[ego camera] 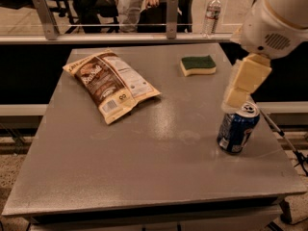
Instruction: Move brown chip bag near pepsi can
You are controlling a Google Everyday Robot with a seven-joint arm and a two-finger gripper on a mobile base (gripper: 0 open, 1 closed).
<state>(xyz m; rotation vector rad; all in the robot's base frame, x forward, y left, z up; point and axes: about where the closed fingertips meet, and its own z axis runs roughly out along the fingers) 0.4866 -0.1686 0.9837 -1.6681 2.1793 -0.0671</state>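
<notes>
The brown chip bag [110, 83] lies flat on the grey table [144, 167] at the far left, brown front up with a white nutrition panel and pale yellow edges. The pepsi can [237, 128], blue with a silver top, stands upright near the table's right edge. The two are well apart. My gripper [237, 96] hangs from the white arm [279, 18] at the upper right, just above and behind the can's top, far from the bag and holding nothing.
A green and yellow sponge [198, 65] lies at the back right of the table. Behind the table runs a rail [120, 37] with a clear water bottle [211, 14] beyond it. People and chairs are in the background.
</notes>
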